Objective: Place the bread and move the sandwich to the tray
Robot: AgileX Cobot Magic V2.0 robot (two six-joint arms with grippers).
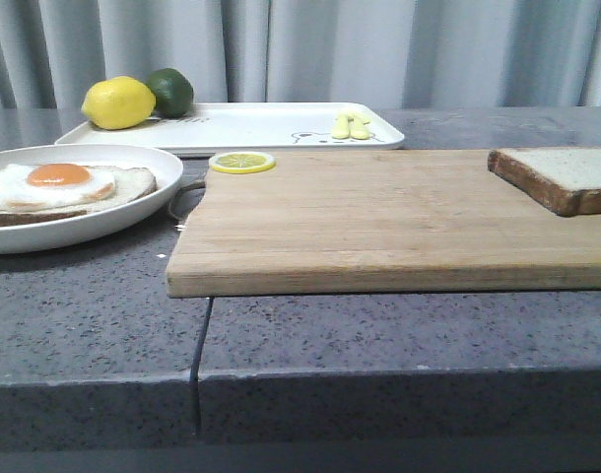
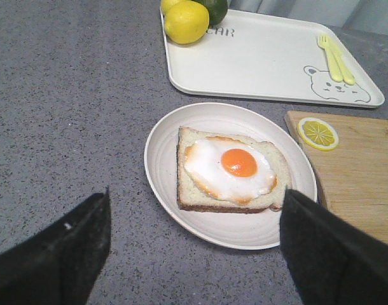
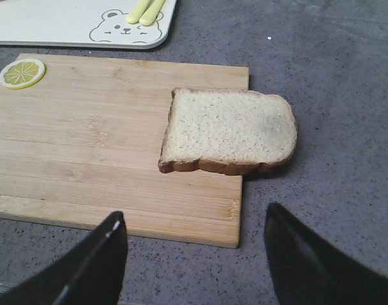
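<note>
Front view, item one: thick square slice of pale bread with dark brown crust (image 1: 562,177), lying flat at the right end of the wooden cutting board (image 1: 379,222), its outer edge overhanging the board onto the speckled grey stone surface (image 1: 84,325), as the right wrist view shows. Item two: flatter bread slice topped with a fried egg, white with orange yolk (image 1: 59,182), resting on the round white plate (image 1: 103,227) at the left; no top slice on it, so the sandwich is not yet assembled. Item three: shallow white rectangular tray with a bear line drawing (image 1: 251,123), behind board and plate, carrying a yellow lemon (image 1: 118,102), a dark green lime (image 1: 171,91) and pale yellow cutlery (image 1: 351,125). Item four: yellow lemon slice (image 1: 241,162) on the board's far-left corner. Right gripper (image 3: 194,254): jaws wide apart, empty, hovering short of the loose slice. Left gripper (image 2: 194,248): jaws wide apart, empty, above the plate's near side. Step in hand, judged: pick up the loose slice. Handling note: the overhanging edge offers a way under; grip across the crust edges lightly, since soft crumb likely compresses; keep the slice level, then lower it squarely over the egg so the crusts align.
</note>
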